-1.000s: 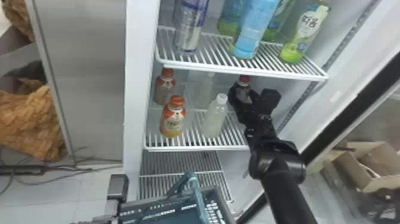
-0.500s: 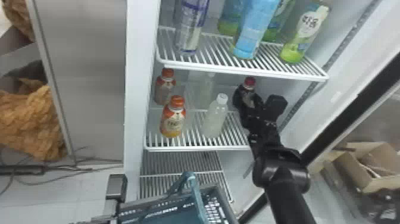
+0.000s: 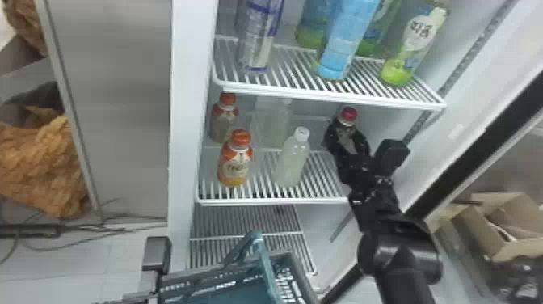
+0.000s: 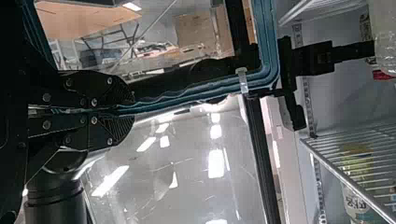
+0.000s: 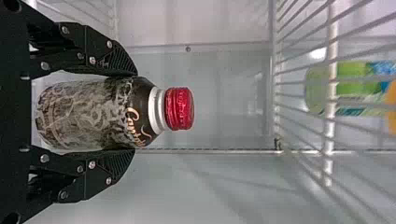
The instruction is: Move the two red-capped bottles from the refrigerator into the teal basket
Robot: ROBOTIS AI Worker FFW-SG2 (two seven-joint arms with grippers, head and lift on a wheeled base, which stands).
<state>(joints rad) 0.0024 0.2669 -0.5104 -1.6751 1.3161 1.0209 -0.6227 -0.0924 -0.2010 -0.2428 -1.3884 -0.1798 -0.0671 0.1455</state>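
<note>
Inside the refrigerator (image 3: pixel 184 121), at two o'clock in the head view, a dark red-capped bottle (image 3: pixel 348 116) is clasped by the right gripper (image 3: pixel 347 132). A white-capped clear bottle (image 3: pixel 291 161) stands at its eight o'clock; toward seven, the left gripper (image 3: pixel 151 283) pinches the handle (image 3: pixel 266 264) of the teal basket (image 3: pixel 226 293).

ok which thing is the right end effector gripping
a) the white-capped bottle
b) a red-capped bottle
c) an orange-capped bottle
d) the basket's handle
b, since the red-capped bottle sits between the two fingers of the right end effector, one against each side of it.
</note>
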